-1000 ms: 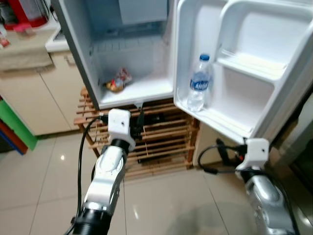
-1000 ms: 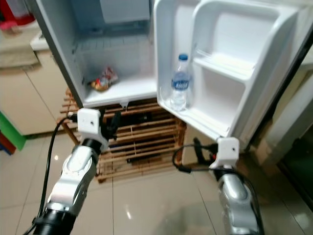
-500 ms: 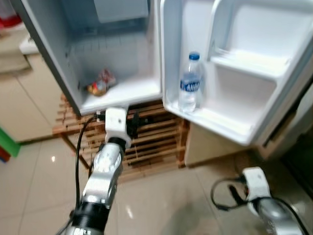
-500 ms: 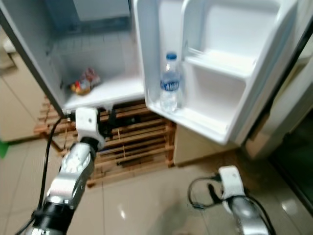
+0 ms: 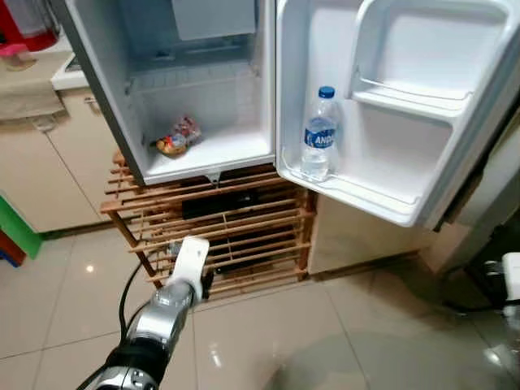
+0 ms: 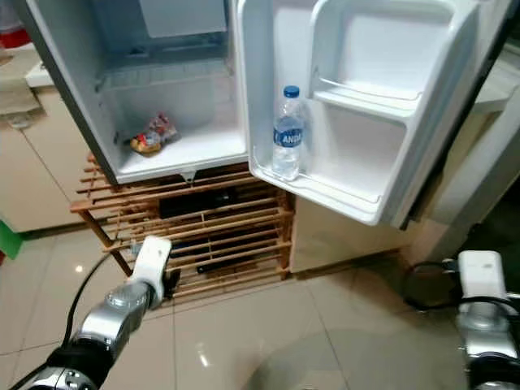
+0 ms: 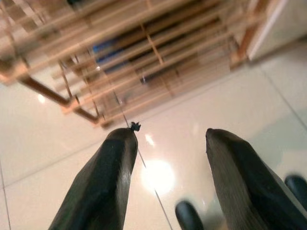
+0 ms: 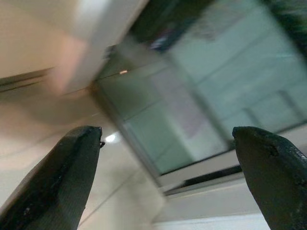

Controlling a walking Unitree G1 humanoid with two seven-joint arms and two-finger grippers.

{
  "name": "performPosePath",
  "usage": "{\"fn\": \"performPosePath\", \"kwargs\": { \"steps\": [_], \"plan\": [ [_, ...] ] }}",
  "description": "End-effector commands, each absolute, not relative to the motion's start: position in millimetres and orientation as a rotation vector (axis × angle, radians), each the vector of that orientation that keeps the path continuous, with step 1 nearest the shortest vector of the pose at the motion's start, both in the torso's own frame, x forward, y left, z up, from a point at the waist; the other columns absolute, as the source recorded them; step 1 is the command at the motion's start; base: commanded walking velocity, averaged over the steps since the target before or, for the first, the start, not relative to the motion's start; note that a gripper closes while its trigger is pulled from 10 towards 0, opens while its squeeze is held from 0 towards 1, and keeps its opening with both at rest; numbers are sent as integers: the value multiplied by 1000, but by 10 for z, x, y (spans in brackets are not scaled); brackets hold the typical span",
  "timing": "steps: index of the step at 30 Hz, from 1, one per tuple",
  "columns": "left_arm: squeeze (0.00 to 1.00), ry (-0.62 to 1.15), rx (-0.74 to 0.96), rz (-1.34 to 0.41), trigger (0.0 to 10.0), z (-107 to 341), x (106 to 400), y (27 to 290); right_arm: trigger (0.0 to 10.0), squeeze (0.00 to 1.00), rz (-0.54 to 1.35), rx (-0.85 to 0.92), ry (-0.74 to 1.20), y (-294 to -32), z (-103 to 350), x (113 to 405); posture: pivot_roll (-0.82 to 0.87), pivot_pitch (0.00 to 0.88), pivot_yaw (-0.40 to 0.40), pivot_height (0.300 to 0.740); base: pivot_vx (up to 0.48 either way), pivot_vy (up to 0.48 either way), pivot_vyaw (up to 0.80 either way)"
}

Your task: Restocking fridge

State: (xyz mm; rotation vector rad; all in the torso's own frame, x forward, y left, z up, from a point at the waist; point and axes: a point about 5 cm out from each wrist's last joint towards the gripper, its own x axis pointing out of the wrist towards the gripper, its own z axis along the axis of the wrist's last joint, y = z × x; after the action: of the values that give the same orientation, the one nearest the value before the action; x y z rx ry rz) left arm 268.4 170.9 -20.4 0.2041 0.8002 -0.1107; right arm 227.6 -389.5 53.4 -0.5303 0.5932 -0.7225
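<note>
Both arms have dropped low — left gripper (image 7: 168,158) hangs parted above the floor (image 5: 268,333), right gripper (image 8: 168,158) wide, both empty.

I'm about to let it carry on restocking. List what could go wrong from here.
1. The fridge door stands wide open beside the right gripper; a swing of that arm might knock it.
2. The water bottle stands upright alone on the door shelf and may topple if the door is jolted.

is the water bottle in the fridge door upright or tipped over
Upright. The water bottle stands in the lowest shelf of the open fridge door, blue cap at the top, base behind the shelf rail.
</note>
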Motion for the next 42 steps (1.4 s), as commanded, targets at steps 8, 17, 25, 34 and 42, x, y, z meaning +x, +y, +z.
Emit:
{"fn": "performPosePath", "kwargs": {
  "steps": [8,17,25,34,42],
  "plan": [
    [0,868,196,-132,10000,-183,2797,1767,10000,0,-825,-507,344,-4027,1073,2600,-113,0,54,740,0,0,0],
    [0,966,216,-298,10000,-372,2615,1541,10000,0,-586,-345,152,-3589,1331,3124,-116,0,60,740,0,0,0],
    [0,1075,236,-390,10000,-536,2389,1581,10000,0,-378,-191,29,-3227,1562,3440,-116,0,57,740,0,0,0],
    [0,1140,329,-445,10000,-648,2226,1568,10000,0,-95,-115,-45,-2752,1649,3576,-127,0,75,740,0,0,0],
    [0,1150,342,-497,10000,-683,2175,1296,10000,0,121,-16,-70,-2366,1633,3435,-138,0,84,740,0,0,0]
  ]
}}
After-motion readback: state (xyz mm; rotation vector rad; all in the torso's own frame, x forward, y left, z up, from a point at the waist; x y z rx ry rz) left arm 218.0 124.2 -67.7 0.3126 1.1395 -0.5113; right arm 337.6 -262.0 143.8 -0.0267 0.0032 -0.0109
